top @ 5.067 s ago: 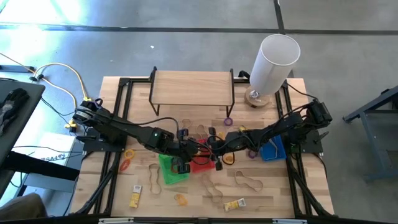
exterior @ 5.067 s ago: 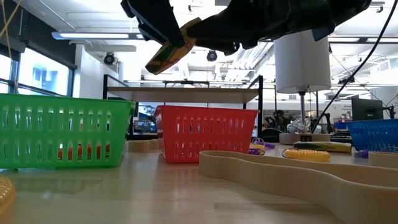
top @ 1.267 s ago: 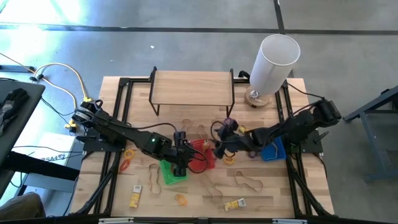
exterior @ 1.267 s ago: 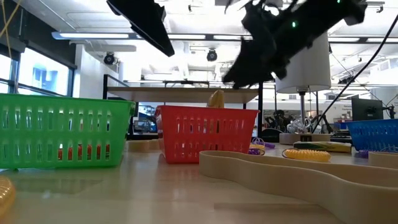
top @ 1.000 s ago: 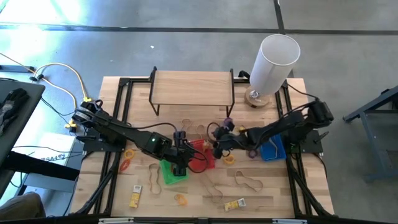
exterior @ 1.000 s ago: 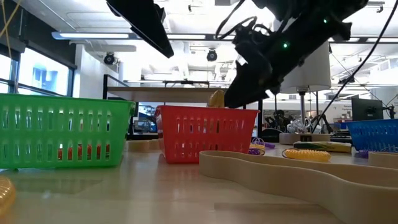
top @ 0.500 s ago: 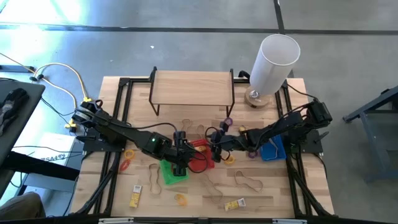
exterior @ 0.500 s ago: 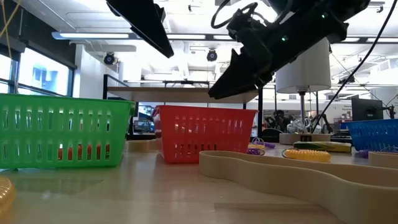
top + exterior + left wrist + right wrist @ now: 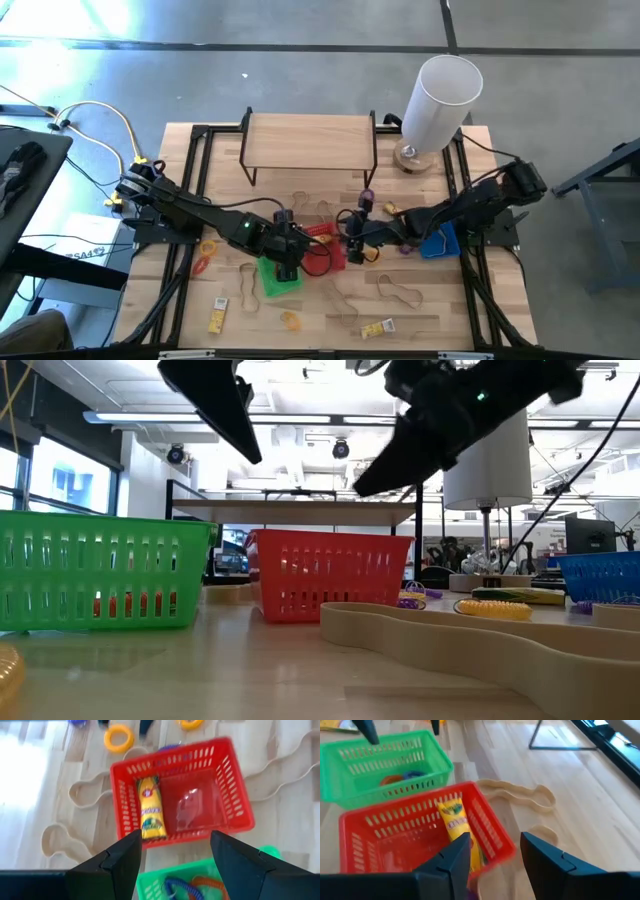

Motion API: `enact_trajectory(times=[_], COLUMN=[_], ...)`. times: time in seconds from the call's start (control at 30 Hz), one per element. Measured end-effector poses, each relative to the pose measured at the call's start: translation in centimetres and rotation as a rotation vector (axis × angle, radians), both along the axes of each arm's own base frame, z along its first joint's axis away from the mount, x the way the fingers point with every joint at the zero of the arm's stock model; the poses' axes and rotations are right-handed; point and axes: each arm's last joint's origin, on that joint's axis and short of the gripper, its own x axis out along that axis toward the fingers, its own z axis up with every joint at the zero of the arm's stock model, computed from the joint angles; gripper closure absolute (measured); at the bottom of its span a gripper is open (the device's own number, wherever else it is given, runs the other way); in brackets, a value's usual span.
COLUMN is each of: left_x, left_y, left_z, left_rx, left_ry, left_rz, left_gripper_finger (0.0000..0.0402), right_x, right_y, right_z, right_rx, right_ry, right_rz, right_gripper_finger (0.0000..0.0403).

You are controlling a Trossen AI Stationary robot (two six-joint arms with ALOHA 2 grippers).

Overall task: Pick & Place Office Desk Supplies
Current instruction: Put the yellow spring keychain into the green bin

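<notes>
A red basket [image 9: 325, 252] stands mid-table with a green basket [image 9: 278, 278] at its near left. A yellow packet [image 9: 150, 810] lies in the red basket, one end propped against its wall [image 9: 456, 825]. My left gripper [image 9: 175, 834] hovers open above the two baskets [image 9: 288, 258], nothing between its fingers. My right gripper [image 9: 495, 836] hangs open just right of the red basket [image 9: 350, 245], also empty. Loose supplies lie around: tan rubber bands [image 9: 400, 292], yellow rings [image 9: 207, 247], a purple ring [image 9: 367, 195] and packets [image 9: 377, 327].
A wooden shelf on a black frame [image 9: 310, 140] stands at the far side, a tall white cylinder [image 9: 440, 100] at the far right, a blue basket [image 9: 440, 243] under the right arm. The green basket holds blue and orange rings [image 9: 182, 887].
My right gripper has come down beside the red basket and rolled about its wrist. The yellow packet's end, which stuck up over the basket's rim in the low view, has sunk out of sight behind the wall.
</notes>
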Motion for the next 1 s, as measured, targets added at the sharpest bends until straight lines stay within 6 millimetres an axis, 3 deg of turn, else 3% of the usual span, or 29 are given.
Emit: enact_trajectory(times=[0.2,0.43,0.57,1.0], left_x=[-0.1,-0.5,-0.6,-0.8], left_y=[-0.1,-1.0,-1.7,-3.4], left_z=[-0.1,-0.1,0.0,0.3], left_rx=[-0.023,-0.044,-0.054,-0.078], left_ry=[0.010,0.015,-0.003,-0.058], left_rz=[0.025,-0.010,-0.029,-0.085], left_gripper_finger=[0.0175,0.0175,0.0175,0.0175], right_x=[-2.7,-4.8,-4.7,-3.5], right_y=[-0.9,-1.6,-1.2,-0.8], right_z=[1.1,0.3,-1.1,-4.3], right_rx=[0.077,0.403,0.475,0.348], right_ry=[0.120,0.398,0.500,0.562], right_rz=[-0.144,-0.117,-0.102,-0.088], right_gripper_finger=[0.0241,0.0234,0.0237,0.0244])
